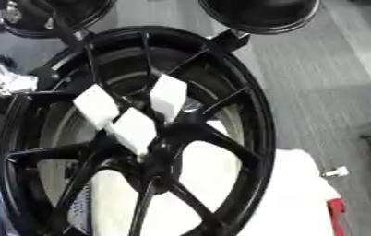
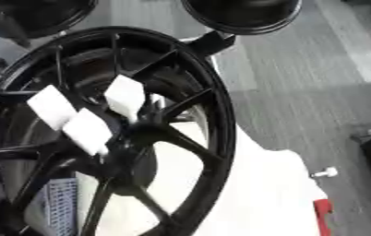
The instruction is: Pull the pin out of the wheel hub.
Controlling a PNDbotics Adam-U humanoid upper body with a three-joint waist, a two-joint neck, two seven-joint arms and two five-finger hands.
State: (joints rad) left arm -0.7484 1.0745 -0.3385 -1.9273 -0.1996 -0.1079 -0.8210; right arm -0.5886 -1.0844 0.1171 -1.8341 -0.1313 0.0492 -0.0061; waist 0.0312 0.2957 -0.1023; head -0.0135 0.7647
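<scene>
In the left eye view, a large black wheel hub (image 1: 140, 138) with thin spokes fills most of the frame, standing tilted on a white surface (image 1: 302, 193). Three white blocks (image 1: 132, 129) stick out around its centre, fanned apart, one to the upper left, one to the upper right and one lower between them. These appear to be the pins, though I cannot tell which one the task means. All three seem seated at the centre, so in my judgement the pull has not begun. The left robot hand shows here at the left edge, but I cannot say how either hand is set. Two dark round shapes (image 1: 261, 14) sit at the top edge. A small white object (image 1: 337, 172) lies on the grey floor (image 1: 326, 92) to the right, and a red edge (image 1: 338, 216) shows at the lower right of the surface.

In the right eye view, the wheel hub (image 2: 172, 133) sits further left, and the same three white blocks (image 2: 88, 129) cluster at its centre, each a plain flat-faced white piece with squared corners. They stand close together, tips spread apart. The left hand shows here too, at the upper left edge. Through the lower spokes, a grey patterned patch (image 2: 59, 203) can be seen at the lower left. Everything remains to be done: a hand must reach the centre, close on a pin and draw it outward.
</scene>
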